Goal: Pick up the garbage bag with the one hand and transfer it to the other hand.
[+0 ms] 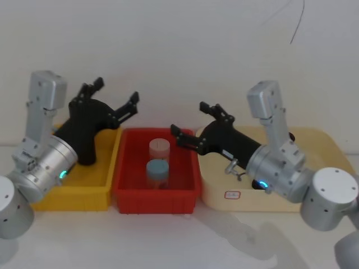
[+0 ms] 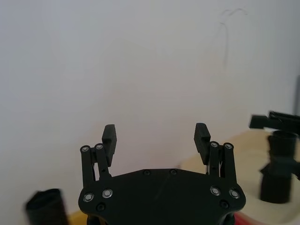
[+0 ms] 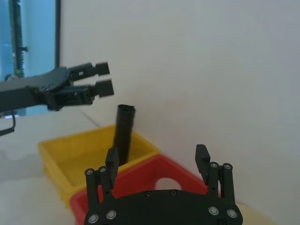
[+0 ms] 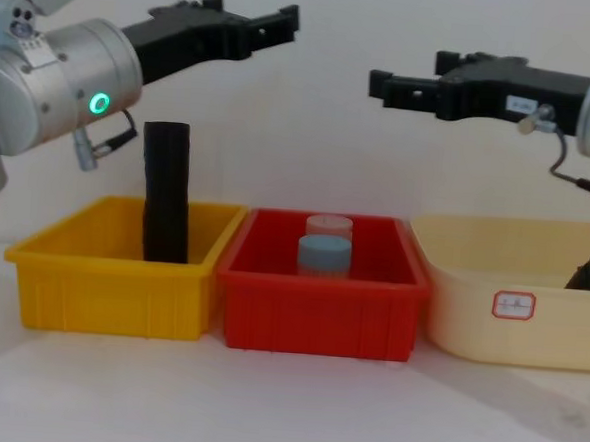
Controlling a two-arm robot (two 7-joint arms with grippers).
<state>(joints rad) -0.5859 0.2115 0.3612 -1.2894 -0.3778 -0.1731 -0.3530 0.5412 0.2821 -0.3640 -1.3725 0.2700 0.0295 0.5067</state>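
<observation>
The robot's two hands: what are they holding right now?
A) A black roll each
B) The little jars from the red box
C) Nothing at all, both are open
C: the left gripper and the right gripper are both raised in the air with their fingers spread wide and nothing between them.

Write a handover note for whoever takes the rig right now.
Left gripper: open, empty, raised above the yellow bin.
Right gripper: open, empty, raised opposite it, near the red bin.
Garbage bag: standing upright in the yellow bin, untouched.
Done: nothing yet.
Left: lower the right gripper, grasp and lift the bag, and pass it to the left gripper.
</observation>
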